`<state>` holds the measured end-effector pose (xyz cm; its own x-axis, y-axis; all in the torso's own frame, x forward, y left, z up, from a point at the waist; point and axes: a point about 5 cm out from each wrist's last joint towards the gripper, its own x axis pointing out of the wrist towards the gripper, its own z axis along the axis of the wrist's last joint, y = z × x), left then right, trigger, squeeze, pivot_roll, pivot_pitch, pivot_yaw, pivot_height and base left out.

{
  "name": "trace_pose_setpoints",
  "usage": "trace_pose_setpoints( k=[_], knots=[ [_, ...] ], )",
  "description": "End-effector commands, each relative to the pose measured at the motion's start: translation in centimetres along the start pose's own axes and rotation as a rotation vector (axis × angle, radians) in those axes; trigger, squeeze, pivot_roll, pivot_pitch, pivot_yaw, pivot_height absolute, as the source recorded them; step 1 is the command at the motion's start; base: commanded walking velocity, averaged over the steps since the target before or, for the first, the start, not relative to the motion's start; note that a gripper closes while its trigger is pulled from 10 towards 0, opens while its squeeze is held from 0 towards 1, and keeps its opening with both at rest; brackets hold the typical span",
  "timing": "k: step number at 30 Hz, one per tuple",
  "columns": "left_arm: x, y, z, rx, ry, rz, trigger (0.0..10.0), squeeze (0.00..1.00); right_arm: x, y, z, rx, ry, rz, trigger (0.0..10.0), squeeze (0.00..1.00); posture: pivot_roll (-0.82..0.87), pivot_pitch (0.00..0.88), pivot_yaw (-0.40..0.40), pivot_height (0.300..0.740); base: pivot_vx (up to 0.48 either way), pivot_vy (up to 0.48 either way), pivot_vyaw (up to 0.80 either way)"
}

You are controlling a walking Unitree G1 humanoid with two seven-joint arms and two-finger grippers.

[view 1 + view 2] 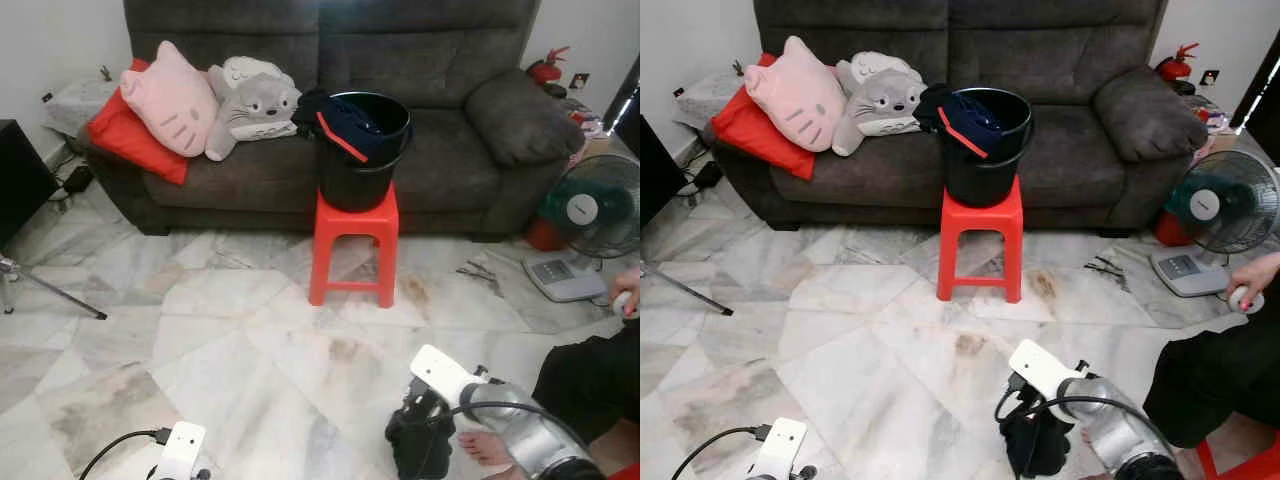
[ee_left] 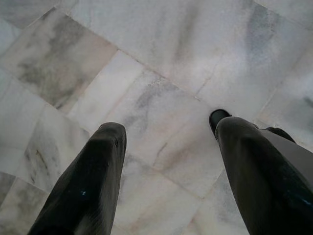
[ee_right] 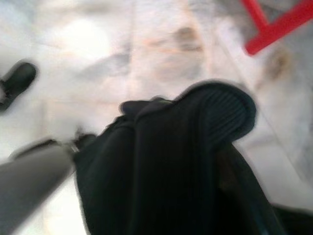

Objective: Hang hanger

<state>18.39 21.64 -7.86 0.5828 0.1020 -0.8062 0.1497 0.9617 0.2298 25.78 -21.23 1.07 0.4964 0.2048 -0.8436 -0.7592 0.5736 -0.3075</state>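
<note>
Marble tile floor (image 1: 200,330), dark grey sofa (image 1: 430,70) against white wall (image 1: 50,40), fan (image 1: 590,215) at right.

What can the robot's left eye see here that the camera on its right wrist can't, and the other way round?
The left eye takes in the room: a grey sofa with cushions, a black bucket of clothes standing on a red stool, a fan, and the right hand well above the floor with a black garment bunched at it.

The right wrist camera gives the blurred close-up: the garment's ribbed knit and the dark tip of the left gripper above the floor.

Both show the marble floor, the stool and the garment.
</note>
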Motion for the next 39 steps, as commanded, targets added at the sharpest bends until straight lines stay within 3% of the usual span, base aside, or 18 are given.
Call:
trace_pose_setpoints(
  k=[1, 8, 13, 16, 18, 19, 20, 21, 24, 26, 28, 29, 31, 32, 33, 34, 37, 39],
  knots=[
    [0.0, 0.1, -0.3, 0.021, 0.018, -0.001, 10.0, 0.00, -0.3, 0.4, 0.1, -0.091, 0.025, 0.064, 10.0, 0.00, -0.18, 0.000, 0.030, 0.727, 0.000, 0.000, 0.00],
    [0.0, 0.0, -0.2, 0.021, 0.017, -0.006, 10.0, 0.00, -0.7, 0.3, -0.7, -0.160, 0.076, 0.099, 10.0, 0.00, -0.18, 0.000, 0.030, 0.727, 0.000, 0.000, 0.00],
    [0.0, 0.0, -0.2, 0.015, 0.018, -0.012, 10.0, 0.00, -2.1, 1.6, -0.1, -0.262, 0.027, 0.297, 10.0, 0.00, -0.18, 0.000, 0.030, 0.727, 0.000, 0.000, 0.00],
    [0.0, 0.0, -0.2, 0.014, 0.018, -0.014, 10.0, 0.00, -2.5, 1.4, -0.2, -0.288, 0.027, 0.324, 10.0, 0.00, -0.18, 0.000, 0.030, 0.727, 0.000, 0.000, 0.00],
    [0.0, 0.0, -0.1, 0.013, 0.016, -0.018, 10.0, 0.00, -4.3, 0.0, -2.0, -0.444, 0.119, 0.403, 10.0, 0.00, -0.20, 0.000, 0.046, 0.727, 0.000, 0.000, 0.00],
    [0.0, 0.0, -0.1, 0.011, 0.015, -0.020, 10.0, 0.00, -5.3, -1.5, -3.4, -0.533, 0.203, 0.406, 10.0, 0.00, -0.20, 0.000, 0.044, 0.727, 0.000, 0.000, 0.00],
    [0.0, 0.0, -0.1, 0.011, 0.015, -0.020, 10.0, 0.00, -5.3, -1.5, -3.4, -0.533, 0.203, 0.406, 10.0, 0.00, -0.20, 0.000, 0.044, 0.727, 0.000, 0.000, 0.00],
    [0.0, 0.0, 0.0, 0.008, 0.015, -0.020, 10.0, 0.00, -5.6, -3.6, -4.0, -0.531, 0.259, 0.290, 10.0, 0.00, -0.20, 0.000, 0.042, 0.727, 0.000, 0.000, 0.00],
    [0.0, 0.0, 0.0, 0.006, 0.014, -0.019, 10.0, 0.00, -5.6, -5.6, -4.0, -0.498, 0.272, 0.139, 10.0, 0.00, -0.20, 0.000, 0.042, 0.727, 0.000, 0.000, 0.00],
    [0.0, 0.0, 0.0, 0.008, 0.012, -0.018, 10.0, 0.00, -5.5, -6.8, -2.8, -0.412, 0.193, 0.015, 10.0, 0.00, -0.20, 0.000, 0.045, 0.727, 0.000, 0.000, 0.00],
    [0.0, 0.1, 0.0, 0.011, 0.007, -0.012, 10.0, 0.00, -5.1, -7.6, -1.1, -0.265, 0.090, -0.125, 10.0, 0.00, -0.20, 0.000, 0.046, 0.727, 0.000, 0.000, 0.00],
    [0.0, 0.1, 0.0, 0.011, 0.007, -0.012, 10.0, 0.00, -5.1, -7.6, -1.1, -0.265, 0.090, -0.125, 10.0, 0.00, -0.20, 0.000, 0.046, 0.727, 0.000, 0.000, 0.00],
    [0.0, 0.1, 0.1, 0.009, 0.002, -0.006, 10.0, 0.00, -4.3, -7.8, 0.3, -0.062, -0.032, -0.259, 10.0, 0.00, -0.19, 0.000, 0.043, 0.727, 0.000, 0.000, 0.00],
    [0.0, 0.1, 0.1, 0.009, 0.002, -0.006, 10.0, 0.00, -4.3, -7.8, 0.3, -0.062, -0.032, -0.259, 10.0, 0.00, -0.19, 0.000, 0.043, 0.727, 0.000, 0.000, 0.00],
    [0.0, 0.2, 0.1, 0.006, -0.002, 0.000, 10.0, 0.00, -3.6, -7.9, 0.9, 0.072, -0.109, -0.337, 10.0, 0.00, -0.18, 0.000, 0.041, 0.727, 0.000, 0.000, 0.00],
    [0.0, 0.2, 0.1, 0.006, -0.002, 0.000, 10.0, 0.00, -3.6, -7.9, 0.9, 0.072, -0.109, -0.337, 10.0, 0.00, -0.18, 0.000, 0.041, 0.727, 0.000, 0.000, 0.00],
    [0.0, 0.4, 0.1, 0.001, -0.012, 0.014, 10.0, 0.00, -2.7, -7.4, 2.4, 0.485, -0.363, -0.479, 10.0, 0.00, -0.18, 0.000, 0.037, 0.727, 0.000, 0.000, 0.00],
    [0.0, 0.4, 0.1, -0.001, -0.015, 0.017, 10.0, 0.00, -2.5, -6.9, 2.9, 0.633, -0.447, -0.510, 10.0, 0.00, -0.17, 0.000, 0.035, 0.727, 0.000, 0.000, 0.00]
  ],
)
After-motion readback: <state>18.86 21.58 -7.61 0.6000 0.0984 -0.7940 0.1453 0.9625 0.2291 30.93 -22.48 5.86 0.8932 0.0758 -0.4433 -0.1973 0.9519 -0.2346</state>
